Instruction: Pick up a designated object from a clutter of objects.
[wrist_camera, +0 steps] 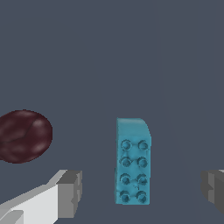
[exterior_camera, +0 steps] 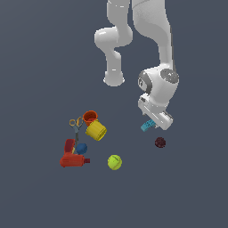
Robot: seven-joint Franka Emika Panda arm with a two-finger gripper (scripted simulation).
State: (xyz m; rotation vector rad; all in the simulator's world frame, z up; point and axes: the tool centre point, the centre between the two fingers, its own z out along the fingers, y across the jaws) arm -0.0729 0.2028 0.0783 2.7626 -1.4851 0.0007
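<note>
Lowering the released tool [wrist_camera: 140, 192], fingers [wrist_camera: 70, 192] spread either side of the cyan block [wrist_camera: 132, 162] on the desk [exterior_camera: 40, 67], wants centring before closing, since the nearby maroon ball [wrist_camera: 24, 136] could be nudged.

The exterior view looks down from high and fairly far off, taking in the whole surface [exterior_camera: 40, 67], the arm [exterior_camera: 156, 40] and all the scattered items. The wrist view looks past the gripper [wrist_camera: 140, 192] from close above the surface, facing down onto it. Both views share the brick [exterior_camera: 147, 125] [wrist_camera: 132, 162] between the gripper's fingers [wrist_camera: 70, 192] and the maroon ball [exterior_camera: 160, 142] [wrist_camera: 24, 135] just beside the gripper.
</note>
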